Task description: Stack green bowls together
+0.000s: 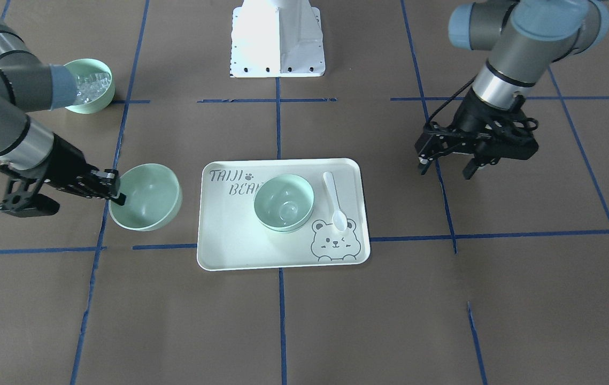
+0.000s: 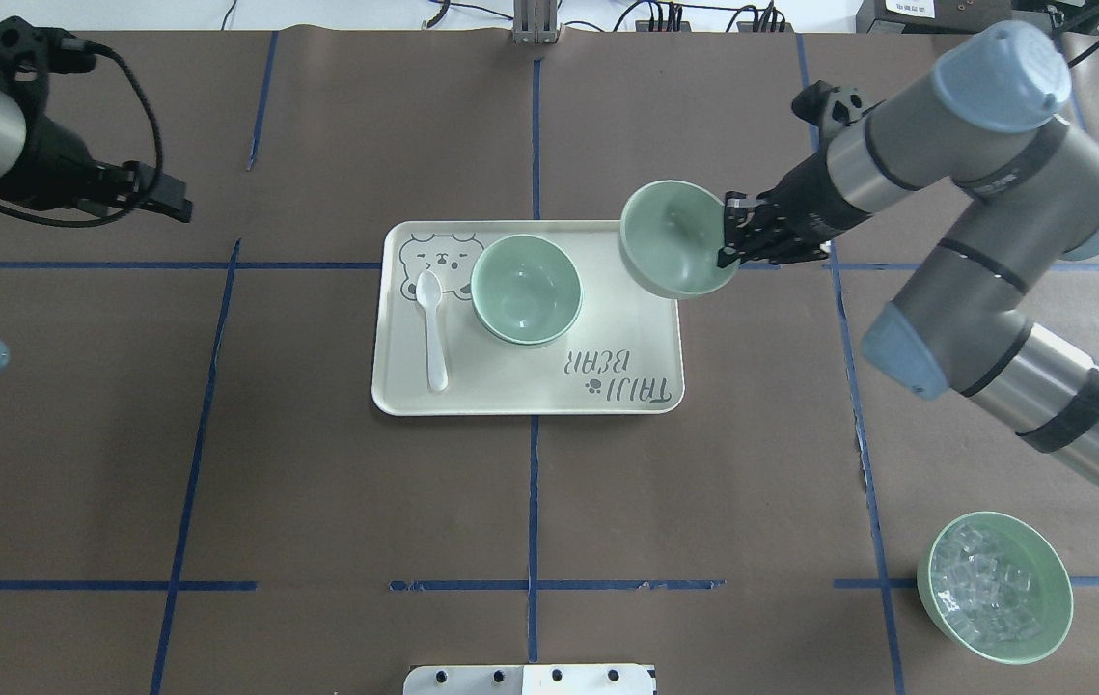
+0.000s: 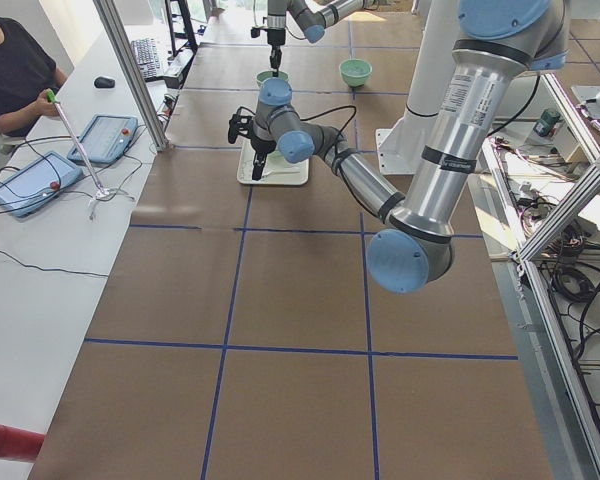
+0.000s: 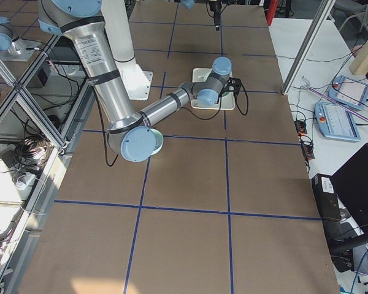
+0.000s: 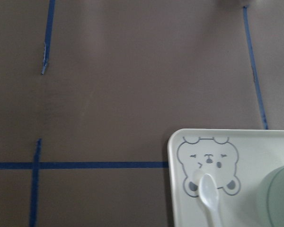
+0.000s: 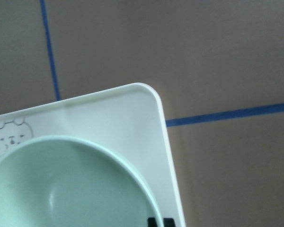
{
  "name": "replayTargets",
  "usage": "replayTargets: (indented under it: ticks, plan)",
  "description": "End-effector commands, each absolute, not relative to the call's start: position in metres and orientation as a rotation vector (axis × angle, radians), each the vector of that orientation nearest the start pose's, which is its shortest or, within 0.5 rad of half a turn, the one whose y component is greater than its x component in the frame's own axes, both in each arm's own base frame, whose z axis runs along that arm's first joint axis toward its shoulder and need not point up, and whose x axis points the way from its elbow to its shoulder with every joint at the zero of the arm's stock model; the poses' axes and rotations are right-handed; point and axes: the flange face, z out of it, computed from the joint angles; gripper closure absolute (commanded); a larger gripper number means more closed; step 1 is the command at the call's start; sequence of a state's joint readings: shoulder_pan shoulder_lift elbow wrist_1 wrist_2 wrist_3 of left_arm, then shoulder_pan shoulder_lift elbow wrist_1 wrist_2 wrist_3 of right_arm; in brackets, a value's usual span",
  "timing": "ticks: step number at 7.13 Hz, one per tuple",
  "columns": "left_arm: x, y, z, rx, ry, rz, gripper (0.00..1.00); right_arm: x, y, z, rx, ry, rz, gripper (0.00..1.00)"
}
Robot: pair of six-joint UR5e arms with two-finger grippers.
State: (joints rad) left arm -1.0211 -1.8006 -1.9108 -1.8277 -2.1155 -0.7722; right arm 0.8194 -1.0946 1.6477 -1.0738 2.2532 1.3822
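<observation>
Right pincer [image 1: 116, 193] grips green bowl [image 1: 149, 200] rim near tray [image 1: 229, 240]; left pincer [image 1: 448, 168] jaws apart.

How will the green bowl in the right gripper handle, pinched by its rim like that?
Probably light and stiff: the green bowl hangs from the right gripper on one rim pinch, without visible bending. Its smooth plastic may slip or swing in that grip. Lowered off-centre onto the second bowl, it could tip.

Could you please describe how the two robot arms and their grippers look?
The left arm and right arm are silver-grey round tubes with pale blue joint caps and black bands. The left gripper and right gripper are black, angular, two-fingered. A black cable loops at each wrist. A white printed label sits on each upper arm.
</observation>
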Motion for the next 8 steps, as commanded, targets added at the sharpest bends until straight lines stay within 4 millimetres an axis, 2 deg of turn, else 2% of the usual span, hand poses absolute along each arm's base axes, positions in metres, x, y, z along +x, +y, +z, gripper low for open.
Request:
replayTargets:
  ticks: [1,2,4,8]
  plan:
    - [0.186,-0.518,0.378,0.341,0.867,0.054,0.00,-0.479,-0.474,0.210,-0.062,-1.216,0.314,1.00]
    - [0.188,-0.519,0.377,0.338,0.869,0.051,0.00,-0.496,-0.466,0.216,-0.061,-1.197,0.317,1.00]
    - [0.187,-0.518,0.376,0.340,0.869,0.047,0.00,-0.514,-0.481,0.220,-0.050,-1.166,0.343,1.00]
    - [0.187,-0.518,0.373,0.333,0.876,0.016,0.00,-0.518,-0.488,0.224,-0.042,-1.107,0.380,1.00]
